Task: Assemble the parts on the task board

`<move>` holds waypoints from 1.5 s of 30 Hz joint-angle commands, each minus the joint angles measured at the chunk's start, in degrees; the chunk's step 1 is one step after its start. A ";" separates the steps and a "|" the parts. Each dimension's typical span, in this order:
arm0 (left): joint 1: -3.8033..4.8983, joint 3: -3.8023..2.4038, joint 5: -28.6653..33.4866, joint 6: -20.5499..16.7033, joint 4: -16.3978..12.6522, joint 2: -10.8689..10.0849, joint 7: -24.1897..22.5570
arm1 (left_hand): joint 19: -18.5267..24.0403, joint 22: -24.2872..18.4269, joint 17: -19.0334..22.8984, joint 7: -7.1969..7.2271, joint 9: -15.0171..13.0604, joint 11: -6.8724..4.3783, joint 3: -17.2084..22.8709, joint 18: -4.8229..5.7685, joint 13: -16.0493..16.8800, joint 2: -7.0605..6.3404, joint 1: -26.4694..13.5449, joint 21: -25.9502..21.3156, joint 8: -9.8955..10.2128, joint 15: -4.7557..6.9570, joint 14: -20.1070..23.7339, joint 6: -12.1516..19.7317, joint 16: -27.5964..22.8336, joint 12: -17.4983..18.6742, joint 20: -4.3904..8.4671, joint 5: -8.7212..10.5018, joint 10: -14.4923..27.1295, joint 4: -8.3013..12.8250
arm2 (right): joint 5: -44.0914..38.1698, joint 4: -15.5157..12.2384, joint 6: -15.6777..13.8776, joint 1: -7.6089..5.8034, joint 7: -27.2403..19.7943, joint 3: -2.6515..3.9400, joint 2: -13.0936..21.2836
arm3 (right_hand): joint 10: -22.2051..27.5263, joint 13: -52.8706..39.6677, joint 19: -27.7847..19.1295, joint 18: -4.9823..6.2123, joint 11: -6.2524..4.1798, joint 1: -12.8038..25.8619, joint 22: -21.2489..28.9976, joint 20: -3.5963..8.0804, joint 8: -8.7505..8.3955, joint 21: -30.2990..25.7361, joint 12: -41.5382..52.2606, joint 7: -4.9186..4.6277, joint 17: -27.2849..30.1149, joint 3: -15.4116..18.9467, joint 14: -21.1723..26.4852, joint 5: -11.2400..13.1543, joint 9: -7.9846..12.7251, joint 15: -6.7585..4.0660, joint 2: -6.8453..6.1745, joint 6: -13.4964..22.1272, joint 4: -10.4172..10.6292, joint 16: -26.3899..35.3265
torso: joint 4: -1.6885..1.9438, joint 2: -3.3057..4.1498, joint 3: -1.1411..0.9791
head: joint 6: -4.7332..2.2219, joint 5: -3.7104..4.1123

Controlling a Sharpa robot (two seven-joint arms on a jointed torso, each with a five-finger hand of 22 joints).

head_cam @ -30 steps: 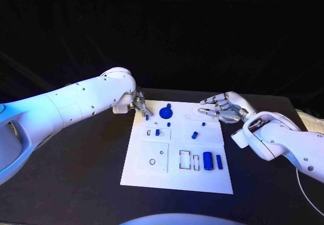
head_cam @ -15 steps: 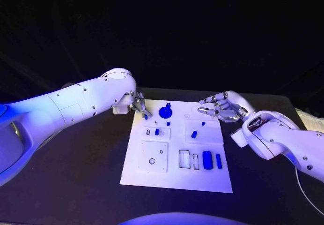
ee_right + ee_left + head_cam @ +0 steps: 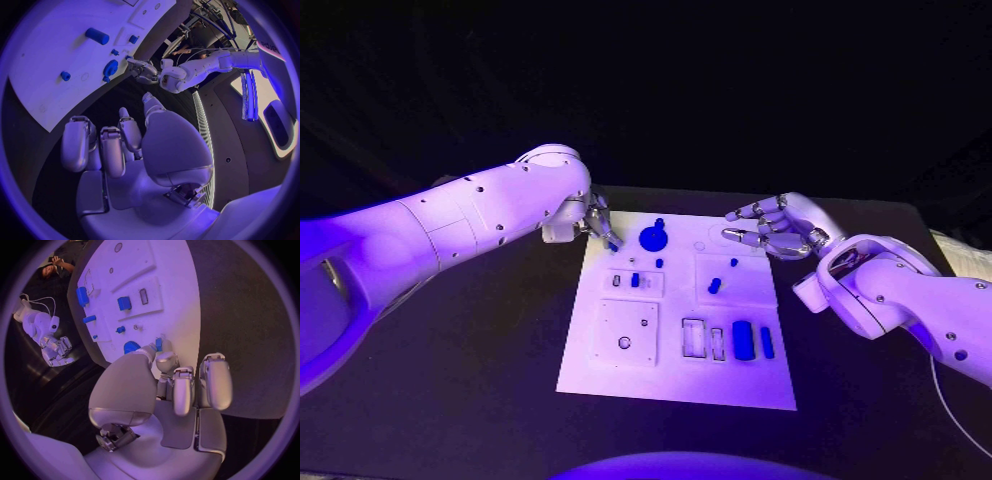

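the left hand (image 3: 596,222) pinches a small blue part (image 3: 612,245) at its fingertips, over the task board (image 3: 678,375)'s far left corner, near the round blue part (image 3: 653,238). the right hand (image 3: 773,229) hovers with fingers curled apart, holding nothing, over the far right corner. the pinch looks slight, so the part may tilt or slip onto the bench (image 3: 459,380).

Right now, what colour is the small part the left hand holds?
Blue: the small part in the left hand, best in the head view.
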State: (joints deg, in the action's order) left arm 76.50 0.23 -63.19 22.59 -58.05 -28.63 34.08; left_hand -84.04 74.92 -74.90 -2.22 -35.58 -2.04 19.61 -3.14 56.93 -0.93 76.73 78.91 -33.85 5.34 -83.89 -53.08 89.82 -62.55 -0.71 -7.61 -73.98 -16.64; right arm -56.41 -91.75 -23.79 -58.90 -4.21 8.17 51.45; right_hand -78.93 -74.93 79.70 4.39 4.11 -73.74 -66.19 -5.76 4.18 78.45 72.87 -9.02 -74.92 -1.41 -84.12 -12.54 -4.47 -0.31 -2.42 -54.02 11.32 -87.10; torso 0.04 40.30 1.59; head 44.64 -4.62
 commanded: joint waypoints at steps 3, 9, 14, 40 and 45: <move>0.02 0.00 4.09 -4.01 -1.91 -1.43 -1.94 | -1.77 2.22 -15.10 0.00 -1.18 0.09 13.24 0.00 -0.11 -3.17 -2.97 -0.40 -0.92 -0.11 -6.11 0.44 0.18 0.10 -0.16 0.02 -0.73 8.36 | -0.18 0.04 0.99 0.06 -0.30 -0.01 -0.05 | 0.37 -1.50 -0.40 0.31 -0.01 -0.13 0.06 0.16 0.27 -0.25 -0.14 -0.05 -9.60 0.36 -4.55 -0.17 -0.09 -0.01 0.59 -0.31 -0.05 0.35 | -0.02 -0.03 -0.03 | 0.00 0.15; 0.02 0.10 4.80 -6.98 -6.78 -4.54 -2.61 | -1.80 2.34 -15.10 0.06 -1.69 0.08 15.13 0.02 0.00 -3.71 -3.99 -0.39 -1.28 -0.04 -6.11 0.38 0.18 -0.07 -0.18 -0.05 -0.94 9.09 | -0.18 0.09 1.20 0.09 -0.27 -0.03 0.06 | 0.37 -1.50 -0.40 0.31 -0.01 -0.13 0.06 0.16 0.27 -0.25 -0.14 -0.05 -9.60 0.36 -4.55 -0.17 -0.09 -0.01 0.59 -0.31 -0.05 0.35 | 0.16 -0.12 -0.07 | 0.06 0.41; -0.32 0.79 4.05 -10.76 -12.03 -7.73 -3.89 | -1.90 2.59 -15.10 0.18 -2.05 -0.03 16.35 0.06 0.65 -4.33 -4.69 -0.23 -1.59 0.01 -6.11 0.16 0.18 -0.73 -0.14 -0.32 -1.50 9.72 | -0.16 0.08 1.31 0.21 -0.29 -0.04 0.12 | 0.37 -1.50 -0.40 0.31 -0.01 -0.13 0.06 0.16 0.27 -0.25 -0.14 -0.05 -9.60 0.36 -4.55 -0.17 -0.09 -0.01 0.59 -0.31 -0.05 0.35 | 0.15 -0.18 -0.12 | 0.10 0.41; -4.66 1.30 -9.91 -15.16 -23.17 -13.28 -8.43 | -2.09 3.11 -15.10 0.39 -2.30 -0.21 17.73 0.17 1.65 -5.84 -5.08 0.15 -1.67 0.10 -6.11 -0.41 0.18 -1.66 -0.06 -0.21 -2.42 10.90 | -0.07 0.09 1.75 0.81 -0.33 -0.06 0.32 | 0.35 -1.51 -0.41 0.31 -0.01 -0.10 0.08 0.16 0.27 -0.26 -0.11 -0.05 -9.60 0.42 -4.55 -0.20 -0.10 -0.01 0.61 -0.33 0.00 0.36 | 0.47 -0.25 0.04 | 0.32 0.01; -4.69 1.31 -10.31 -12.87 -23.25 -13.50 -8.61 | -2.12 3.20 -15.10 0.41 -2.30 -0.22 17.83 0.19 1.63 -6.02 -5.11 0.22 -1.65 0.09 -6.11 -0.50 0.18 -1.64 -0.06 -0.10 -2.47 10.99 | -0.07 0.10 1.79 0.84 -0.31 -0.06 0.34 | 0.33 -1.53 -0.42 0.32 -0.02 -0.07 0.11 0.16 0.29 -0.29 -0.08 -0.04 -9.59 0.52 -4.54 -0.23 -0.11 -0.01 0.66 -0.36 0.07 0.37 | 0.51 -0.29 0.01 | 0.46 0.06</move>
State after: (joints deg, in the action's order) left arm 71.83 1.55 -71.83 7.41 -81.10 -42.17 26.55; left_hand -84.04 74.91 -74.94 -2.22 -37.80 -2.15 30.37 -3.14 58.52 -6.63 71.38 78.93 -35.12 5.33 -83.88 -53.53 89.82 -64.12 -0.72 -7.75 -75.96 -12.32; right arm -56.35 -91.62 -22.86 -58.12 -4.18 8.11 51.81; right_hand -78.93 -74.93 79.70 4.39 4.11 -73.74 -66.13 -5.76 4.18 78.45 72.87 -9.02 -74.90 -1.25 -84.12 -12.54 -4.51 -0.31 -2.42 -54.02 11.48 -87.10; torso 0.52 40.02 1.63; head 45.03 -4.61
